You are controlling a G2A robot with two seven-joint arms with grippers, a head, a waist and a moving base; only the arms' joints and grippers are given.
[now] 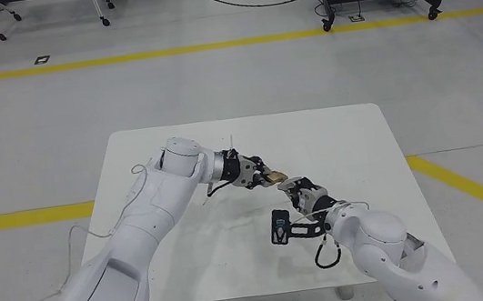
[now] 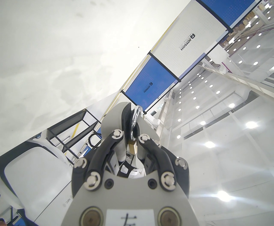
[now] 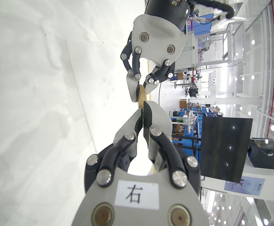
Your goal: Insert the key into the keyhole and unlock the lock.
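Clamping the brass lock (image 3: 141, 97), left gripper (image 2: 133, 122) meets the closed right gripper (image 3: 143, 111).

Over the middle of the white rectangular table (image 1: 330, 125) the two grippers meet tip to tip, and we find no gap to pass between them. The left gripper (image 3: 140, 94) pinches the small brass padlock (image 3: 141, 97). The right gripper (image 3: 143, 110), fingers pressed together, touches the padlock's free end. The white left arm (image 1: 165, 197) and white right arm (image 1: 372, 234) slant in from the near edge and bar the near half. We see passing room over the far strip of tabletop and towards its two ends.
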